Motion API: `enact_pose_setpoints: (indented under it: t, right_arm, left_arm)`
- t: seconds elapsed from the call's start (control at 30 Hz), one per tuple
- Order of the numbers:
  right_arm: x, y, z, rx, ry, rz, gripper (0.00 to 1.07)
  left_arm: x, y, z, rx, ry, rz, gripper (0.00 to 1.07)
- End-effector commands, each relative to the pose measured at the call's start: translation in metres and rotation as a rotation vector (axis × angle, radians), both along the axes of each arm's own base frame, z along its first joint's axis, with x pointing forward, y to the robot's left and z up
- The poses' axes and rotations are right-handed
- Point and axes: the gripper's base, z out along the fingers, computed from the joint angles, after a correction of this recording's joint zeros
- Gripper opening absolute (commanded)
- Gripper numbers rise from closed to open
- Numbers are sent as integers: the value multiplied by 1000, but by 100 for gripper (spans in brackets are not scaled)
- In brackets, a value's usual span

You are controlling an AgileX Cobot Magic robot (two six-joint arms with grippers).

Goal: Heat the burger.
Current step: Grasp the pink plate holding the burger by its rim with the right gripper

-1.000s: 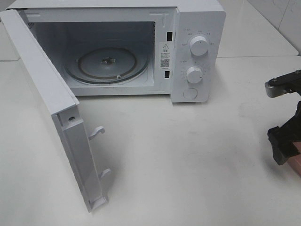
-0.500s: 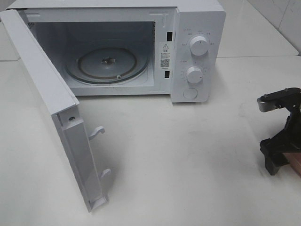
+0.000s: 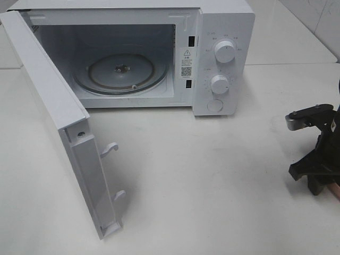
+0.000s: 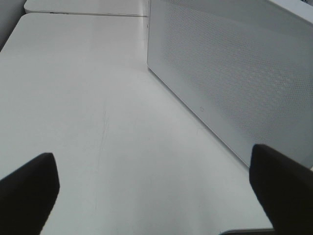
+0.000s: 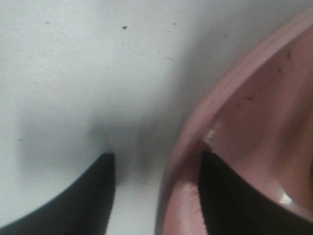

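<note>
Microwave (image 3: 223, 53) stands open on the table (image 3: 212, 186). Your left tool (image 4: 151, 181) gapes wide above it; your right tool (image 5: 156, 164), narrower, straddles the rim of the pink plate (image 5: 254, 98), not clamped.

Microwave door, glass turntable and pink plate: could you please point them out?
microwave door (image 3: 93, 175), exterior high view, latch edge
glass turntable (image 3: 106, 74), exterior high view, glass disc
pink plate (image 5: 230, 98), right wrist view, rim

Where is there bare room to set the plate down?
Free: the glass turntable inside the microwave, and the table between the open door and the right gripper. Crowded: the table's right edge, where that gripper straddles the rim of the pink plate.
</note>
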Motion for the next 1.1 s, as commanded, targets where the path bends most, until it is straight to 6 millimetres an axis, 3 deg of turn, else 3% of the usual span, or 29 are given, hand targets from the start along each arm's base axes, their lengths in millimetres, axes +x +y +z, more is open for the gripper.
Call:
enact_pose_setpoints:
  t: [0.03,0.07,0.1,0.63,1.1]
  right_arm:
    - [-1,-2,-4,-12,5,-8,16]
    - [-1,-2,-4,-12,5,-8,16]
    - [-1,-3,-4,-20,6,-5,0]
    - [-6,2,-2,-114,48,-23,0]
    - [-15,13,32,-345,-54,18,0]
  left_arm:
    - [-2,0,0,-4,-27,-3,98]
    - [-2,0,0,-4,-27,-3,98]
    - [-2,0,0,-4,-27,-3,98]
    - [-2,0,0,-4,-27,-3,98]
    - [-2,0,0,-4,-27,-3,98]
